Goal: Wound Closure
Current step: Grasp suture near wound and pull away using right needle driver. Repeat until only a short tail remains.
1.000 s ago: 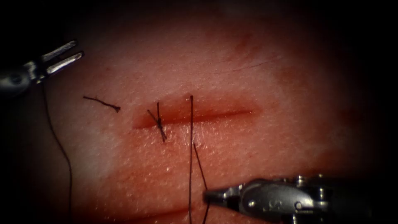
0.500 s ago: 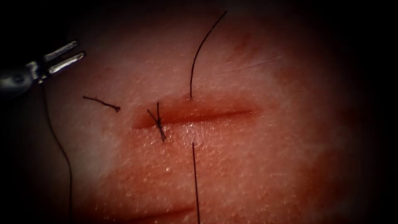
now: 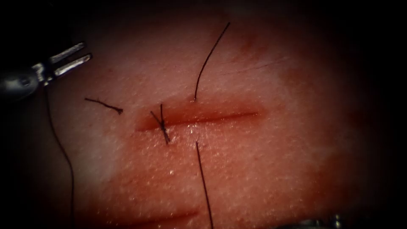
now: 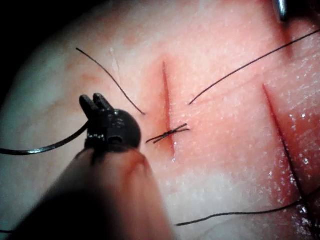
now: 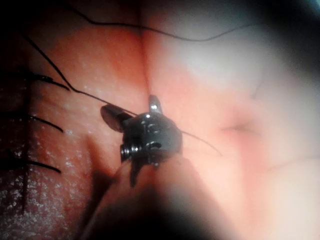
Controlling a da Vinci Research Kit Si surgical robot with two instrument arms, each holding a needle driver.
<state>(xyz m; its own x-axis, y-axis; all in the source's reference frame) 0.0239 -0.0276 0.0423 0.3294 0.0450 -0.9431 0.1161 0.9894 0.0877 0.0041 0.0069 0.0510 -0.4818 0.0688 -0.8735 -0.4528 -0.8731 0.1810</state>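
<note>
The tissue (image 3: 275, 140) has a horizontal cut (image 3: 220, 116). One knotted stitch (image 3: 162, 124) crosses its left end. A second pass of thread enters on the far side and comes out on the near side (image 3: 202, 174), and its free tail (image 3: 212, 51) curves up and away. My left tool (image 3: 86, 50) sits at the upper left, far from the cut, shut on the long thread (image 3: 61, 148) that hangs from it. The left tool (image 4: 96, 101) hovers well away from the knotted stitch (image 4: 169, 134). My right tool (image 5: 131, 109) has its jaws spread, gripping nothing; thread runs past them.
A short cut piece of thread (image 3: 104, 105) lies on the tissue left of the cut. A second shallow cut (image 3: 169, 218) runs along the near side. Part of the right tool's body (image 3: 322, 221) shows at the near edge.
The right tool, shut on the thread near the cut a second ago, has let go and withdrawn toward the near right. The free tail swung to the far side. The left tool barely moved.
</note>
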